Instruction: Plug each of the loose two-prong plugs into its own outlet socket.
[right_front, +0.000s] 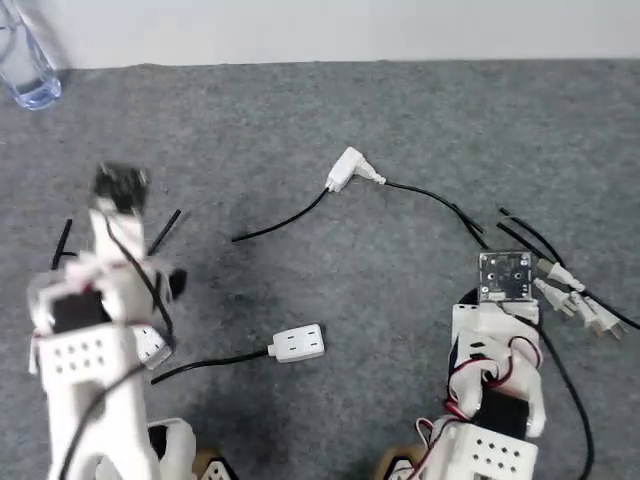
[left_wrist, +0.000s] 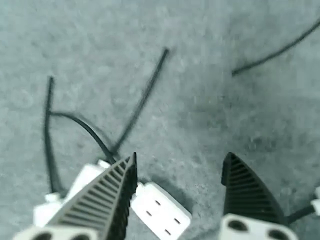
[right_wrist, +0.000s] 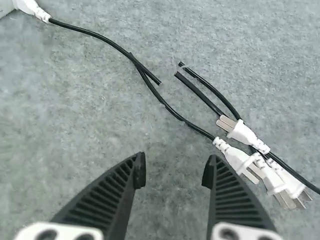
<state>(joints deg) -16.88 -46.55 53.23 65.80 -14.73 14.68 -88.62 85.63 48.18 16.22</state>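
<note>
While both arms hung over the grey carpeted worktop, the left gripper stood released, its 2 ribbed black fingers spread wide and holding nothing. Just below it lay a white outlet socket with its slots facing up, resting on the carpet beside 1 finger. Another white block sat partly hidden behind that finger, and thin black cables trailed away across the carpet. The right gripper was likewise released and empty, hovering above bare carpet. Near it, off to 1 side, 4 loose white plugs lay clustered together, their metal prongs bare and their black cords crossing one another. From the high view, a second outlet socket lay unplugged between the 2 arms, its cable running toward the left arm. Farther back, a white connector rested mid-worktop with black cable leaving both ends; whether it was a mated pair could not be told. A clear bottle stood at the far left corner.
</note>
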